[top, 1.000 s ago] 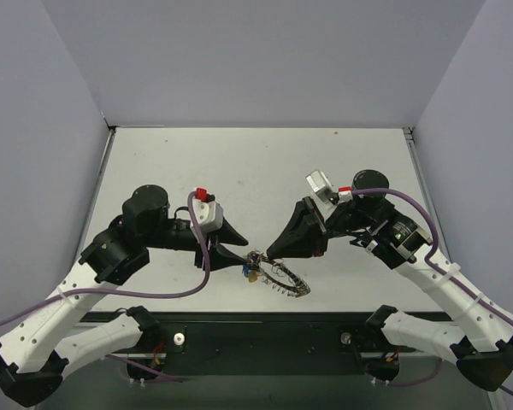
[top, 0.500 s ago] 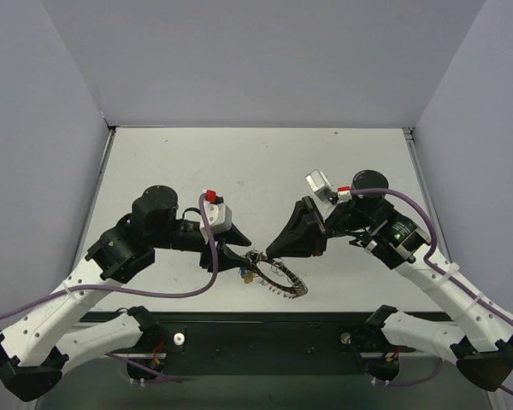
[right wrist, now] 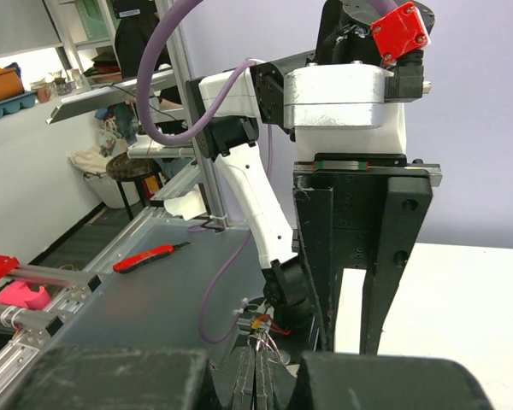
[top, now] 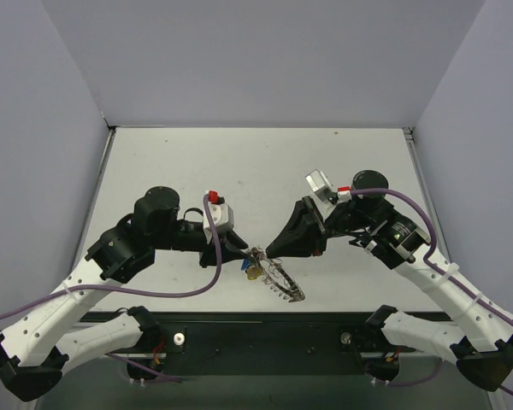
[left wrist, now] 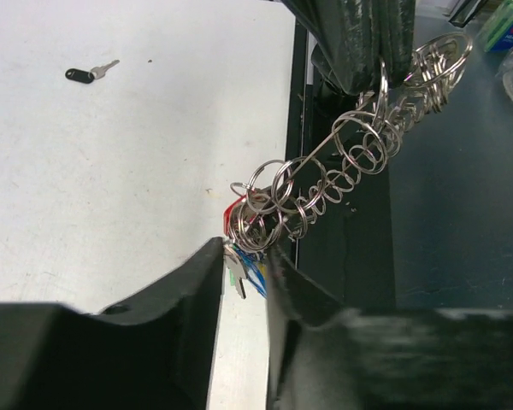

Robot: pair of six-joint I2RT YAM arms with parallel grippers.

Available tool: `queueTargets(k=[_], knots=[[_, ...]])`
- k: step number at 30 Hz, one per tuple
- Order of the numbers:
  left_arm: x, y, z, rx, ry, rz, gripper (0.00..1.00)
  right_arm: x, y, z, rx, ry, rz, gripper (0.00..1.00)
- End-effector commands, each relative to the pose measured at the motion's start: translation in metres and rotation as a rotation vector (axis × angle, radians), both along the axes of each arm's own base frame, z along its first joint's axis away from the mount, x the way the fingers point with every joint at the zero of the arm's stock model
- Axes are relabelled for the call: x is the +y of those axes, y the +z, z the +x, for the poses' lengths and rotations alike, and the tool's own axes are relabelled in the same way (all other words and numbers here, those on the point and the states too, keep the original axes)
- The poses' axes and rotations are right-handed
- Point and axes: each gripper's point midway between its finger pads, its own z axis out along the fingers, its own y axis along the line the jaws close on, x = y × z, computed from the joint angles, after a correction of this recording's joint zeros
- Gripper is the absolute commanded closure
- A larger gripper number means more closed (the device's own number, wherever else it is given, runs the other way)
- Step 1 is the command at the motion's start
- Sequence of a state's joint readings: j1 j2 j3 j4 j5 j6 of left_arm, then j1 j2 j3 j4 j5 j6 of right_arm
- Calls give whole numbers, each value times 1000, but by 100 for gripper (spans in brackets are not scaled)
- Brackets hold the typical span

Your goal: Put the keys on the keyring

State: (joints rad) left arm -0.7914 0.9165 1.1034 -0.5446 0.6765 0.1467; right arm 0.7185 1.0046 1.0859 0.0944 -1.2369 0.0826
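White table (top: 256, 171) under plain grey walls, with both arms meeting high over its near middle. Farthest left in the left wrist view, a lone black key (left wrist: 90, 74) lies flat on the table, well apart from everything else.

Next comes the left gripper (top: 236, 253), pointing right. Its fingers (left wrist: 188, 299) stand narrowly apart with the keys (left wrist: 242, 273) right at their mouth. A silver blade and a blue head sit in the gap, with a red head just above (whether the pads actually bite, I cannot tell).

Those keys hang bunched at the left end of the keyring (left wrist: 342, 158), which reads here as a wire loop crowded with small split rings. Its long axis runs from the left gripper's tips rightward to the right gripper (top: 272, 250). In the top view it then trails off toward the near right, apparently lifted off the table.

The right gripper is clamped tight on the wire partway along, tips pointing left. The two grippers face each other almost tip to tip.

The coming move seems to turn on that line. The keys lie straight ahead of the left gripper, on the ring's own axis, so the left arm is the nearer one to work them while the right serves as anchor. Any push or pull probably wants to run along the ring, not across it.
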Motion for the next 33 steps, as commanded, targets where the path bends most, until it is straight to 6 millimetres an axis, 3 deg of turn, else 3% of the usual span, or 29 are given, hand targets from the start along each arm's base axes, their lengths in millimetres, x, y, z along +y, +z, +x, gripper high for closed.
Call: queueTargets(k=[1, 3, 5, 6, 7, 10, 15, 22, 29, 33], knots=[[2, 13, 3, -52, 16, -19, 71, -4, 22, -5, -105, 20, 87, 100], [1, 12, 3, -53, 19, -18, 78, -4, 23, -5, -105, 20, 88, 100], [1, 15, 5, -60, 26, -28, 78, -4, 22, -5, -103, 22, 87, 100], [1, 16, 5, -63, 26, -31, 76, -5, 23, -6, -104, 22, 88, 100], [1, 17, 6, -65, 29, -36, 65, -5, 23, -6, -106, 25, 89, 100], [0, 23, 4, -75, 22, -59, 50, -5, 22, -6, -102, 22, 87, 100], [1, 29, 0, -79, 12, -75, 47, -5, 22, -6, -106, 22, 88, 100], [-2, 28, 2, -72, 10, -83, 54, -5, 21, -7, -103, 26, 88, 100], [-4, 31, 6, -85, 25, -92, 70, -5, 19, -7, -98, 26, 84, 100], [-5, 33, 8, -91, 28, -105, 71, -4, 18, -7, -94, 28, 80, 100]])
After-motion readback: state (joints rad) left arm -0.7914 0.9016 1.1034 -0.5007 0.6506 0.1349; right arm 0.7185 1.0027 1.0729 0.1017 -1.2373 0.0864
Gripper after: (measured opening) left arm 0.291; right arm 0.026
